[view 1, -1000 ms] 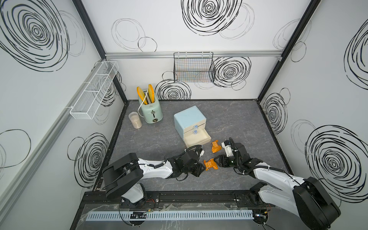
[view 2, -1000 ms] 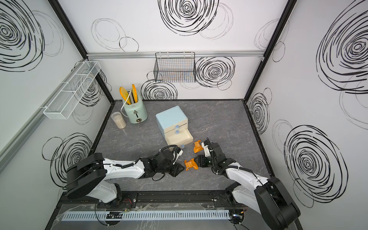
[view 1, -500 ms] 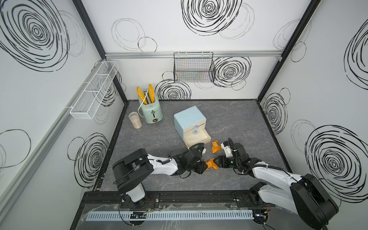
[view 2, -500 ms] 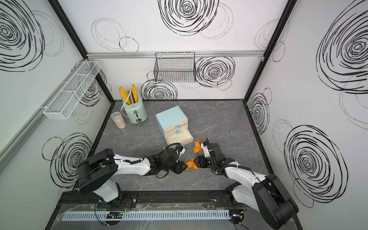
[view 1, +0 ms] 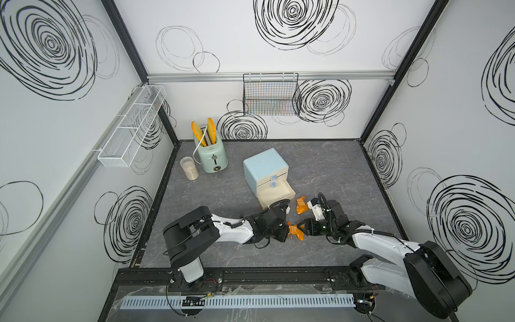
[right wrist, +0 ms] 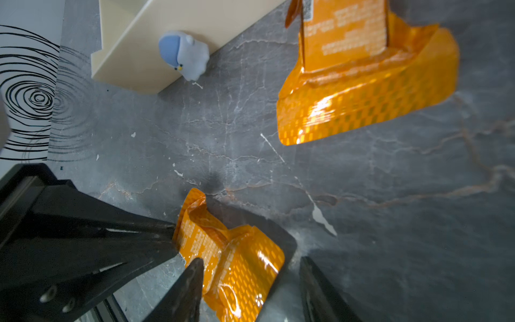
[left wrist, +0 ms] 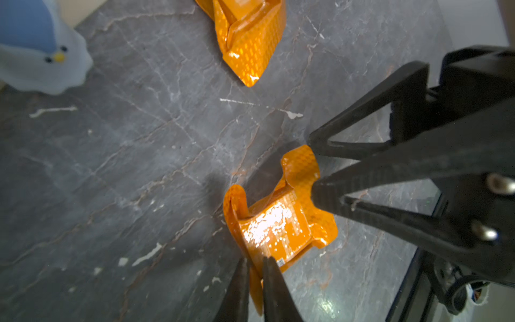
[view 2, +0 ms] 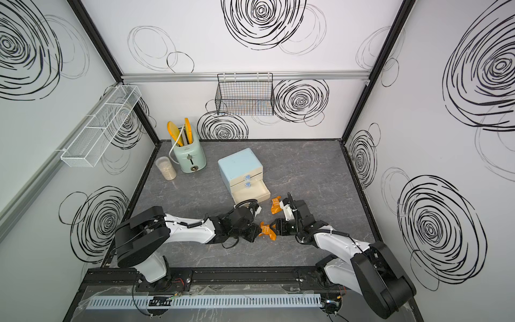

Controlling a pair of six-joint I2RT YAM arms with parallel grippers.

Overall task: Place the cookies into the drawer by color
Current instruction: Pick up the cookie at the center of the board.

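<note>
The left gripper (left wrist: 255,260) pinches only the foil edge of the orange cookie (left wrist: 276,225), which may slip out if the open right gripper (right wrist: 250,260) straddling it nudges it.

Mint toaster (view 1: 213,156), jar (view 1: 189,168) beside

Scene had two orange cookies (view 1: 295,231), one drawer (view 1: 264,164), one toaster (view 1: 213,156), two bread slices (view 1: 211,131), one jar (view 1: 189,168), one white wall basket (view 1: 131,125), one black wall basket (view 1: 271,96), two arms (view 1: 231,230).
</note>
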